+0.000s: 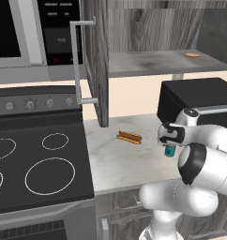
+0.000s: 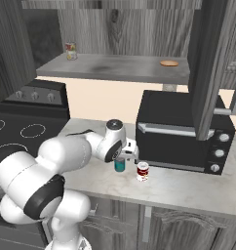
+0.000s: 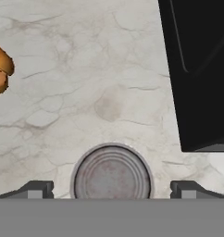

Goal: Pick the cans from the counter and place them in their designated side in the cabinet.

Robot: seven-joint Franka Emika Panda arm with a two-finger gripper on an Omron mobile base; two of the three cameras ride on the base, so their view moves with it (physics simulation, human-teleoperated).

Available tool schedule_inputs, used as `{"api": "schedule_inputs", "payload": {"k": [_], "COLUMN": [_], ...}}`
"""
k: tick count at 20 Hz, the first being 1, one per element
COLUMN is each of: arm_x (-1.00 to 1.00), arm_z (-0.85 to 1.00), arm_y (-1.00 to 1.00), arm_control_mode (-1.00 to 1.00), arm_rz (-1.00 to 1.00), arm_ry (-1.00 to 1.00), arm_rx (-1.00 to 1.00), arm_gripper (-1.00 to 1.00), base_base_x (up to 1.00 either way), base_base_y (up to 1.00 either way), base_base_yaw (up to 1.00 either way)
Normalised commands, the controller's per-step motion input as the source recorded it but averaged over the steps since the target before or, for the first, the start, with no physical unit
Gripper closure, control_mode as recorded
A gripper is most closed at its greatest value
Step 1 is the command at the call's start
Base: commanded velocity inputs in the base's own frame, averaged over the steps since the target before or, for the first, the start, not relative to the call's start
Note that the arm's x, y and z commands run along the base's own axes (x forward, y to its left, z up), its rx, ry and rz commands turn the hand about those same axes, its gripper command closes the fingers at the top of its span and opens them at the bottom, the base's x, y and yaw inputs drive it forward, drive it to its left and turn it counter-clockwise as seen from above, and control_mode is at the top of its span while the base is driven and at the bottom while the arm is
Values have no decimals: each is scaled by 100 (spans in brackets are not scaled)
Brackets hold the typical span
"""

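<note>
Claw (image 3: 112,190) hangs directly over the small teal cylindrical can with silver top (image 3: 112,179), looking straight down its upright axis. In the hand view the can's round lid sits centred between the two dark finger tips (image 3: 37,189), one to each side, both clear of the rim. Jaws spread wide, gripping nothing. Judged: the next move is a straight drop along the can's axis, then a close; no sideways correction seems needed.

Teal can (image 2: 120,164) stands on the light marbled worktop (image 2: 188,188), near its front edge, just in front of the black boxy oven (image 2: 181,132). The red can with white band (image 2: 143,172) stands just beside it, apart, on the side away from the stove.

A hot dog in a bun (image 1: 129,137) lies mid-worktop, toward the black stovetop (image 1: 35,159).

The grey wood-grain wall cabinet (image 2: 115,29) stands open. Its grey shelf (image 2: 115,68) carries a small can-like item (image 2: 70,51) at the stove-side end and a flat orange-brown item (image 2: 169,63) near the other end; neither is clear enough to name.
</note>
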Motion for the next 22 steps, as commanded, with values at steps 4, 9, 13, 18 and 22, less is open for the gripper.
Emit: {"api": "schedule_inputs", "payload": {"k": [4, 9, 13, 18, 22], "arm_x": [5, 4, 4, 5, 0], "arm_z": [-10, -10, -9, -8, -2], "arm_y": [0, 0, 0, 0, 0], "arm_control_mode": [-100, -100, -100, -100, -100], "arm_rz": [0, 0, 0, 0, 0], "arm_ry": [0, 0, 0, 0, 0], "arm_rx": [0, 0, 0, 0, -1], "arm_gripper": [-100, -100, -100, 100, 100], "base_base_x": [0, 0, 0, 0, 0], "base_base_y": [0, 0, 0, 0, 0], "base_base_yaw": [0, 0, 0, 0, 0]}}
